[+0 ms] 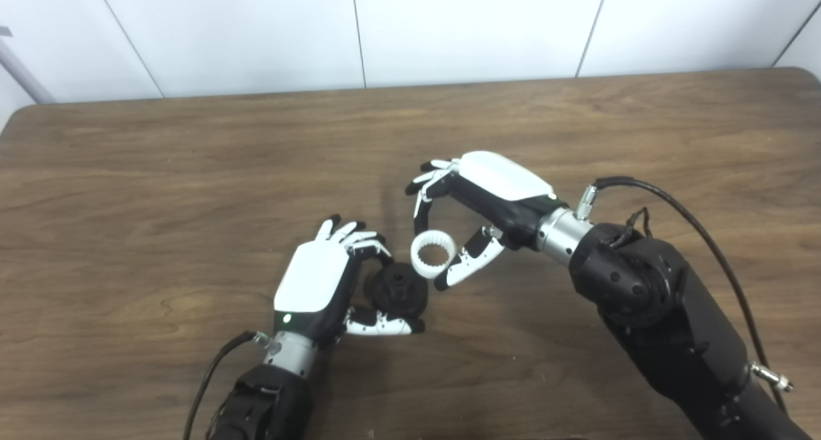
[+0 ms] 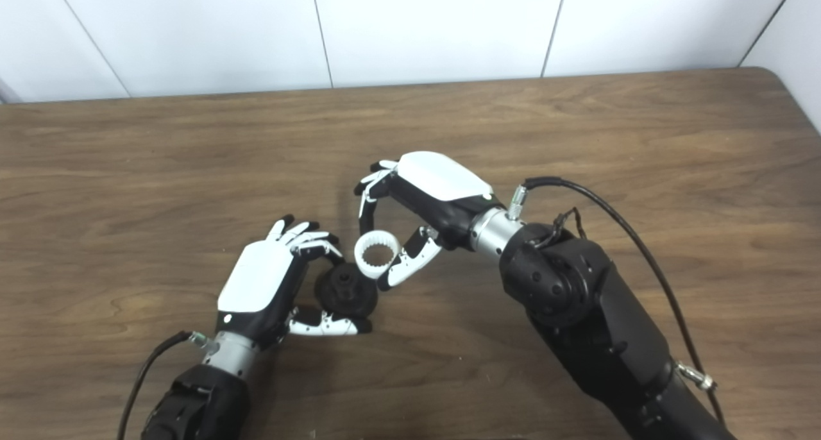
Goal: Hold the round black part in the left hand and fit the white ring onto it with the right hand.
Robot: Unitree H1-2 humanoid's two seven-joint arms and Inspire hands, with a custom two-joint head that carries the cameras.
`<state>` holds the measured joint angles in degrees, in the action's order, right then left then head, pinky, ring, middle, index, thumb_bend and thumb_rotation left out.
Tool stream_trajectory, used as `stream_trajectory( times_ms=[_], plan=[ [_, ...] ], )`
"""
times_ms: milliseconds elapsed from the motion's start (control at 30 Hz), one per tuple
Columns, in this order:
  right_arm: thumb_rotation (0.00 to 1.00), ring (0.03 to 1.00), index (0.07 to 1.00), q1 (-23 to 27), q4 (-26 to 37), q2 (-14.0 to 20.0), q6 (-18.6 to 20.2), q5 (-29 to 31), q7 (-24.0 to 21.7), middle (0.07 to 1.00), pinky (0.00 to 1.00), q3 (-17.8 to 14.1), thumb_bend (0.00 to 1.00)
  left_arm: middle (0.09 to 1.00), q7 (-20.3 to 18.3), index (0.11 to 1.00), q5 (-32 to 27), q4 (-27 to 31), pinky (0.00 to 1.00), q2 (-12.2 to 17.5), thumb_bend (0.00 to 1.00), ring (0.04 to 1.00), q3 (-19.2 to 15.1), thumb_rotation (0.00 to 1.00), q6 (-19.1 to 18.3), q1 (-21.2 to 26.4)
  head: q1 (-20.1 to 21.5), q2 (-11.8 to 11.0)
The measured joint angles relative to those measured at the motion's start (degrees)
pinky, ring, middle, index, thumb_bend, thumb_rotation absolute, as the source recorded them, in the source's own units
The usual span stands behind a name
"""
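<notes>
My left hand (image 1: 321, 279) is shut on the round black part (image 1: 396, 288), gripping it between fingers and thumb just above the table, with the part's face turned up toward the cameras. My right hand (image 1: 478, 203) is shut on the white ring (image 1: 433, 254), pinching it between a fingertip above and the thumb (image 1: 468, 260) below. The ring has teeth on its inside. It hangs just up and right of the black part, with its lower left edge touching or almost touching it. The pair also shows in the right eye view: the ring (image 2: 378, 254) next to the black part (image 2: 346, 290).
The brown wooden table (image 1: 192, 170) runs to a white panelled wall at the back. The right arm's black cable (image 1: 699, 235) loops above the forearm. The left arm's cable (image 1: 205, 382) trails toward the bottom edge.
</notes>
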<state>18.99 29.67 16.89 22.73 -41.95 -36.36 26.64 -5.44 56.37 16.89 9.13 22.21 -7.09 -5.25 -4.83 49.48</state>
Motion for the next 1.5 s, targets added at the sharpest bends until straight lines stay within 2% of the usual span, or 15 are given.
stream_trajectory(
  times_ms=[467, 1500],
  plan=[
    [0.14, 0.958, 0.484, -0.5, -1.2, -1.8, -0.7, 0.0, 0.0, 0.832, 0.97, 0.4, 0.52, 0.785, -0.1, 0.484, 1.0, 0.1, 1.0, -0.9, 0.52, 0.904, 0.9, 0.05, -1.2, 0.0, -2.1, 0.9],
    [0.14, 0.953, 0.484, -2.1, -3.9, -1.9, -2.7, 0.1, 0.6, 0.832, 0.97, -0.2, 0.52, 0.789, -2.2, 0.484, 2.2, 1.4, 1.0, -1.5, 0.52, 0.907, 1.8, 0.05, -3.3, 0.3, -3.0, 1.9]
  ],
)
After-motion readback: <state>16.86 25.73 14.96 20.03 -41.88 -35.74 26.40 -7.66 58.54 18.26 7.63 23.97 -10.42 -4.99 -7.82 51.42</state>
